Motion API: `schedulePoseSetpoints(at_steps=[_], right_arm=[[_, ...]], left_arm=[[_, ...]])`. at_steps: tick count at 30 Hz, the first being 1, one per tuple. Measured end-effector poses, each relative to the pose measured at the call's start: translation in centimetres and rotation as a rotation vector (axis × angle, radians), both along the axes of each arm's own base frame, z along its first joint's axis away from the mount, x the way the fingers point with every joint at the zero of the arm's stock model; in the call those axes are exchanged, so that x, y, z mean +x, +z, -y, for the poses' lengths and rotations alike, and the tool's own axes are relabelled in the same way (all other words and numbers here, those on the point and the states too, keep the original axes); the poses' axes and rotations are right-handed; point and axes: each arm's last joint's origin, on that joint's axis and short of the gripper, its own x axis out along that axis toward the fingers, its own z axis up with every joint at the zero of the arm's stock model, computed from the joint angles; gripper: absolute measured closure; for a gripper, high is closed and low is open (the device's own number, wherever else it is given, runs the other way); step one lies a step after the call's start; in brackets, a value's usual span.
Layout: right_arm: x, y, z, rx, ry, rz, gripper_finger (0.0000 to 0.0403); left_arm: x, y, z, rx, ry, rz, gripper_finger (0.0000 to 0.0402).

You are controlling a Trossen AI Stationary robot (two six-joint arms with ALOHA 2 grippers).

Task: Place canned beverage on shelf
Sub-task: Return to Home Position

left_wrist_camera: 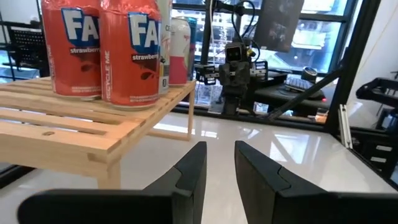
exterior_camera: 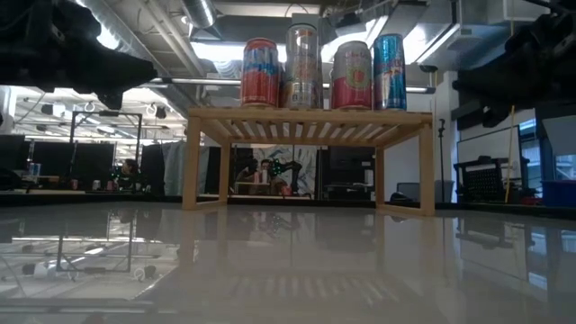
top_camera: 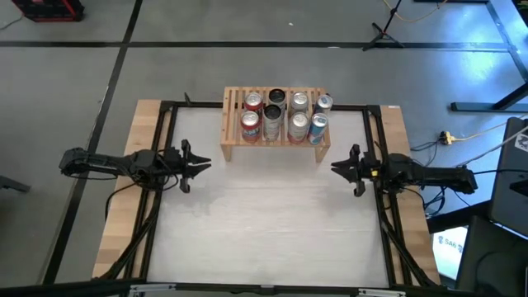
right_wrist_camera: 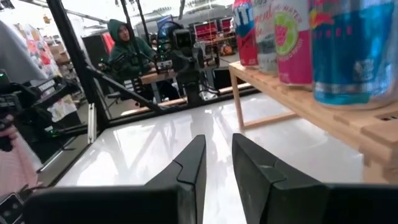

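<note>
Eight cans (top_camera: 273,124) on the shelf (top_camera: 232,115) could be toppled if it is bumped by the left gripper (left_wrist_camera: 219,148) or right gripper (right_wrist_camera: 216,140), both held open, empty, flanking it.

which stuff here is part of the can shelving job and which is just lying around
Part of the job: shelf; eight cans standing on it in two rows; left hand and right hand, both open and empty.

Just lying about: yellow plug beside the table; red crate; person in a green hoodie in the room behind.
</note>
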Motion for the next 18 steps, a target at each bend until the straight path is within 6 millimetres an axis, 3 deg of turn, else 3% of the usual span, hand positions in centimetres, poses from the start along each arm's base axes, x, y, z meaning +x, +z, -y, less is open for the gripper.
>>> schedulePoseSetpoints(at_steps=[6, 18], right_arm=[[0.1, -0.2, 0.0, 0.025, 0.006, -0.019, 0.0331], [0.1, -0.2, 0.0, 0.025, 0.005, -0.024, 0.0331]], left_arm=[[0.0, -1.1, 0.0, -0.019, 0.011, -0.113, 0.0325], [0.0, -1.3, -0.1, -0.016, 0.027, -0.130, 0.0325]])
